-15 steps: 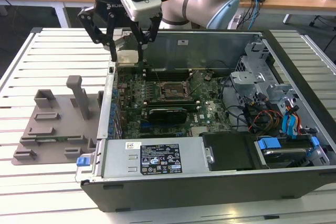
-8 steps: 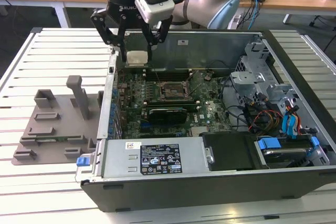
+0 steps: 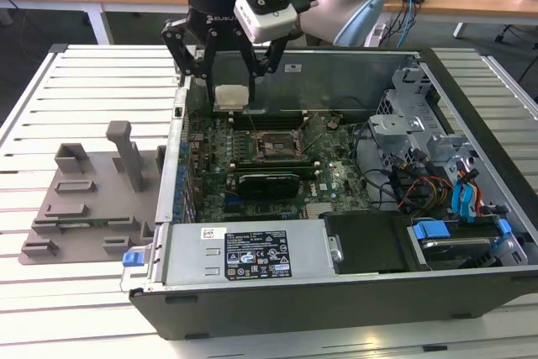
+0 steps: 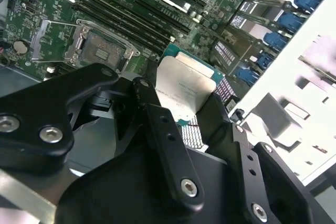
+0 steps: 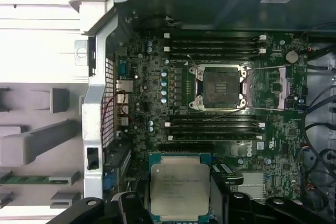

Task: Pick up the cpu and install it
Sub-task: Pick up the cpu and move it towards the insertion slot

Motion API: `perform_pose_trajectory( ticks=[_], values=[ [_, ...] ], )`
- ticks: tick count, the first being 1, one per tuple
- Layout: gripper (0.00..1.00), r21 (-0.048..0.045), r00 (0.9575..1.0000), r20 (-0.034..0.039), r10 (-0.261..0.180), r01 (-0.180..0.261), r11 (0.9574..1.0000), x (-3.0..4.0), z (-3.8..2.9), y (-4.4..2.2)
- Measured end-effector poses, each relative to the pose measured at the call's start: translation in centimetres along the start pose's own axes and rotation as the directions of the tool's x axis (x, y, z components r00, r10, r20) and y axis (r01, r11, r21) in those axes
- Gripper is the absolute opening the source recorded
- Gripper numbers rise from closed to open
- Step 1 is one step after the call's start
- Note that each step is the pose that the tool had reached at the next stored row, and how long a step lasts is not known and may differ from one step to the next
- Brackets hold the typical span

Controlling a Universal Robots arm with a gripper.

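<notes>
My gripper [image 3: 231,88] hangs over the open computer case, near the case's rear-left corner in the exterior view. It is shut on the cpu [image 3: 231,96], a flat square chip with a silver top and a green rim. Both wrist views show the cpu [image 4: 184,90] [image 5: 179,187] pinched by its edges between the black fingers [image 4: 157,124], above the motherboard. The dark motherboard socket [image 3: 277,150] [image 5: 220,86] [image 4: 102,51] lies open with its metal frame raised, a short way from the chip.
The open computer case [image 3: 336,292] lies on a white slatted table [image 3: 76,81]. A grey tray with upright posts [image 3: 84,208] sits at the exterior view's left. Memory slots [image 5: 215,45] flank the socket. Drive cage and cables [image 3: 437,166] fill the case's right side.
</notes>
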State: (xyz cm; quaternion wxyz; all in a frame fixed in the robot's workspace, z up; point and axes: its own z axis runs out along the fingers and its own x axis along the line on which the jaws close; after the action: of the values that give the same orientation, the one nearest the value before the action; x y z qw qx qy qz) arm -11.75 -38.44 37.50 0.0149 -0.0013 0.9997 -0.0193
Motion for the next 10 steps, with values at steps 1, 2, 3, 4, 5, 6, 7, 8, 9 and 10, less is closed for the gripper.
perform_pose_trajectory(
  ticks=[1, 2, 3, 4, 5, 6, 7, 8, 9, 10],
  values=[
    [0.55, 0.0000, 1.0000, -0.0001, 0.000, 0.000, 1.0000, -0.07, 0.02, 0.00],
    [0.55, -0.0001, 1.0000, 0.0000, 0.000, 0.000, 1.0000, -0.21, 0.08, 0.00],
    [0.55, 0.0000, 1.0000, 0.0000, 0.000, 0.000, 1.0000, -0.41, 0.18, 0.01],
    [0.55, -0.0001, 1.0000, 0.0000, 0.000, 0.000, 1.0000, -0.57, 0.24, 0.01],
    [0.55, 0.0000, 1.0000, 0.0000, 0.000, 0.000, 1.0000, -0.69, 0.29, 0.01],
    [0.55, -0.0001, 1.0000, 0.0000, 0.000, 0.000, 1.0000, -0.86, 0.36, 0.01],
    [0.55, -0.0001, 1.0000, 0.0000, 0.000, 0.000, 1.0000, -0.95, 0.39, 0.01],
    [0.55, -0.0001, 1.0000, 0.0000, 0.000, 0.000, 1.0000, -1.03, 0.42, 0.01],
    [0.55, -0.0001, 1.0000, 0.0000, 0.000, 0.000, 1.0000, -1.10, 0.45, 0.01],
    [0.55, -0.0001, 1.0000, -0.0001, 0.000, 0.000, 1.0000, -1.17, 0.48, 0.02]
  ],
)
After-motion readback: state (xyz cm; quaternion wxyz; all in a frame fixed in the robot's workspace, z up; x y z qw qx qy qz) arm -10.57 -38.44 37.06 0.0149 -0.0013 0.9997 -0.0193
